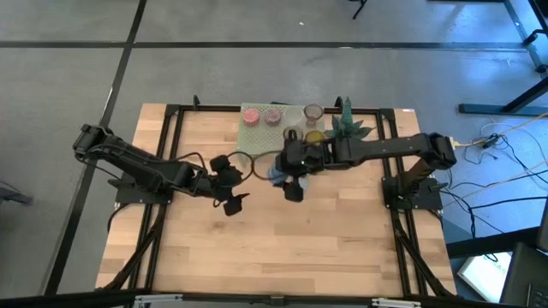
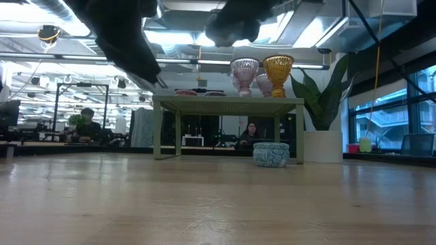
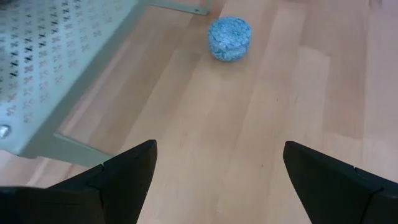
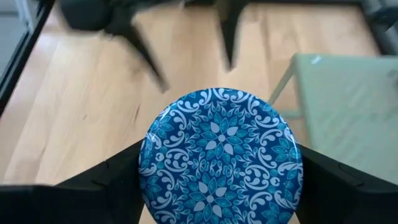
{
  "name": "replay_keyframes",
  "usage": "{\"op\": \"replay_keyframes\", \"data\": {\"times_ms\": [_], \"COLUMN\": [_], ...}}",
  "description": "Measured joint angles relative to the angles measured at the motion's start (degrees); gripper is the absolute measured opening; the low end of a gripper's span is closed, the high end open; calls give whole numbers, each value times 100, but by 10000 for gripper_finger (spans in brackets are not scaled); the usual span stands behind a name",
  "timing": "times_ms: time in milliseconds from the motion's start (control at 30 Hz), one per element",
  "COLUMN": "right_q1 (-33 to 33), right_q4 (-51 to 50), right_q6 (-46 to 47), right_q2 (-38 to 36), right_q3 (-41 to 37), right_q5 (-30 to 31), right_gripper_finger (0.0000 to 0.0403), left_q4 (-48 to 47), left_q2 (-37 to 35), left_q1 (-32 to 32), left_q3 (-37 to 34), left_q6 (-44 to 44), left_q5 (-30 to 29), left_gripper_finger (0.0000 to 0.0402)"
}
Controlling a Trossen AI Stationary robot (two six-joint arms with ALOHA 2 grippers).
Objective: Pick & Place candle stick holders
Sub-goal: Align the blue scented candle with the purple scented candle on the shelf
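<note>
A pale wooden bench (image 1: 282,248) fills the high view, with two dark robot arms reaching in over its middle. The left claw (image 1: 233,192) hangs above bare wood toward the near side, its fingers (image 3: 127,168) spread wide with nothing between them. Just beyond it, the right claw (image 1: 292,182) sits near the centre; in its wrist view a blue patterned disc (image 4: 221,155) — white floral pattern on deep blue — lies between its two fingers, which flank the disc's edges, though whether they press on it cannot be told. A little farther on, a small blue round holder (image 2: 271,154) stands on the bench just in front of a pale green perforated stand (image 2: 228,102). On top of the stand in the low view are a pink holder (image 2: 244,71) and an amber holder (image 2: 278,69) side by side, with a paler one (image 2: 263,83) partly hidden between them. From above, two pink holders (image 1: 262,115) rest on the stand, with a clear holder (image 1: 313,112) beside them. At the far edge, a spiky green potted plant (image 1: 348,122) stands to the right of the stand — a white pot in the low view.
</note>
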Motion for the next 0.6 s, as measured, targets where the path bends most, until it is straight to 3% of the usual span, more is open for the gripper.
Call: {"op": "replay_keyframes", "data": {"times_ms": [100,267,433,600], "right_q1": [226,535,770,955], "right_q4": [-281,-557,-711,-1022], "right_q6": [41,581,599,567], "right_q2": [0,0,0,0], "right_q3": [-1,-1,-83,-154], "right_q5": [2,149,207,897], "right_gripper_finger": [311,311,311,311], "left_q4": [38,349,1529,2390], "left_q2": [0,0,0,0], "left_q1": [118,357,405,403], "left_q3": [0,0,0,0], "left_q6": [-252,-1129,-1585,-2140], "left_q5": [42,613,1110,1660], "left_gripper_finger": [347,344,320,287]}}
